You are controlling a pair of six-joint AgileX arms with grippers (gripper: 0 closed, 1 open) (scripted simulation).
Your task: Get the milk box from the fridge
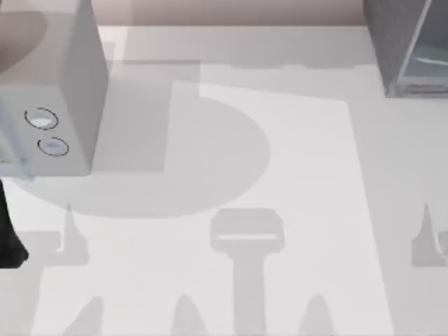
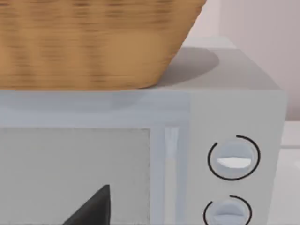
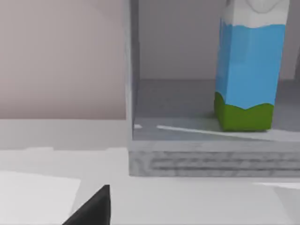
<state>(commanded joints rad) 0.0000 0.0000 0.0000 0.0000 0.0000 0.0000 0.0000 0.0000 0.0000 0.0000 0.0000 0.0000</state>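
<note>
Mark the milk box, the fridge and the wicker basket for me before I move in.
milk box [image 3: 249, 75]: right wrist view, on its sky-blue middle.
fridge [image 3: 211, 157]: right wrist view, on the grey base ledge below the carton.
wicker basket [image 2: 89, 42]: left wrist view, on its woven side wall.

No lettering, brand or number can be read anywhere; the milk box [image 3: 248, 70] carries plain white, blue and green bands with no print. The microwave's two round dials [image 2: 233, 158] seem unmarked, though the view is soft.
</note>
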